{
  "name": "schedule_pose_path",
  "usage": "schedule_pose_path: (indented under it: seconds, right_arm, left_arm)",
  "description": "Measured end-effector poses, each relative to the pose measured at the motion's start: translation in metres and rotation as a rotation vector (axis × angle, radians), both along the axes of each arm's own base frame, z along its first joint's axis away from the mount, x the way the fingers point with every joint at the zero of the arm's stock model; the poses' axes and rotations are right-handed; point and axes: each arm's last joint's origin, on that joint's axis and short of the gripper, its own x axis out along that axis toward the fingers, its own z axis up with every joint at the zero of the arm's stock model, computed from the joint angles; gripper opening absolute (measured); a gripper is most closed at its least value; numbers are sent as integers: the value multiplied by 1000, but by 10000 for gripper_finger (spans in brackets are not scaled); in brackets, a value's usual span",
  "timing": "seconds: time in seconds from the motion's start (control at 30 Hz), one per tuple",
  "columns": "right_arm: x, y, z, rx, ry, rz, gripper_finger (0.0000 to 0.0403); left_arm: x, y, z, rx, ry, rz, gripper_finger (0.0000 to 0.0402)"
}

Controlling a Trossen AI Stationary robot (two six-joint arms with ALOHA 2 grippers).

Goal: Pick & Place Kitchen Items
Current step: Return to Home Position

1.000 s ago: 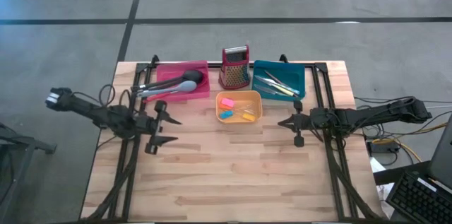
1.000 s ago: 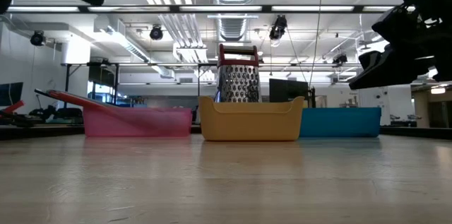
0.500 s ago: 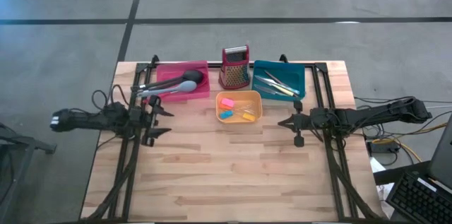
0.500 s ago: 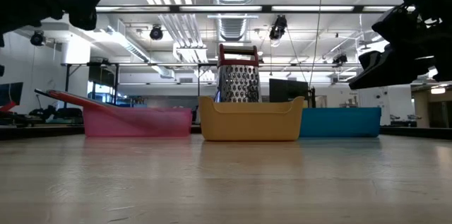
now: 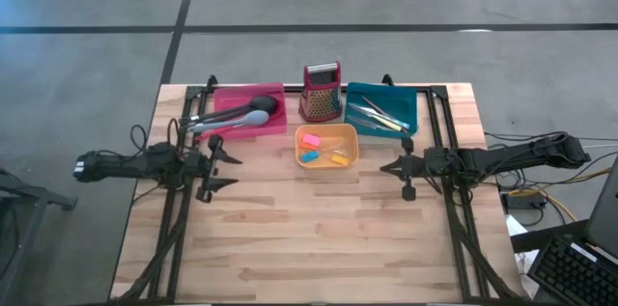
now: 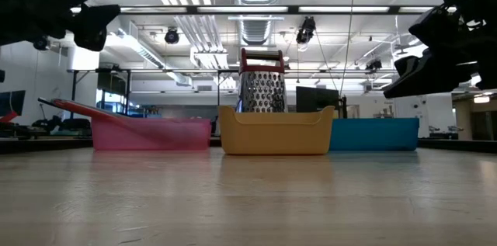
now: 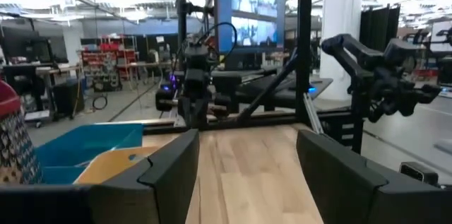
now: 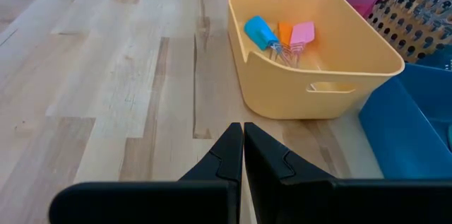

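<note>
Looking straight down on a wooden desk [image 5: 319, 238], with two dark arms reaching inward from either edge. At centre left of the high view, left gripper [image 5: 230, 171], fingers spread wide apart and empty. At centre right, right gripper [image 5: 384, 166], fingers pressed together on nothing, tips aimed toward the yellow tray [image 5: 353, 152].

Kitchen items lying in trays along the upper centre:
- At left, long black and grey spoons [image 5: 237, 118] in the pink tray [image 5: 275, 130].
- In the middle, short pink, blue and orange pieces [image 5: 319, 149] in the yellow tray.
- At right, slim knives [image 5: 379, 115] in the teal tray [image 5: 411, 103].

Standing upright just behind the yellow tray, between pink and teal, a red box grater [image 5: 322, 94]. Bare planks between each gripper and the nearest tray. Beyond the desk in the left wrist view, upper centre, a lit monitor [image 7: 247, 12], contents too small to read. At lower right of the high view, a keyboard [image 5: 579, 272].
</note>
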Motion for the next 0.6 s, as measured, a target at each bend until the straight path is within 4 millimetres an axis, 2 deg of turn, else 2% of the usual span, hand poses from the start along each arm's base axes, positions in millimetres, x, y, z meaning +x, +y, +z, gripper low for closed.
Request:
schedule_pose_path:
  seconds: [0.6]
  right_arm:
    - [0,0,0,0,0,0,8]
  left_arm:
    - [0,0,-1,-1,8,1,243]
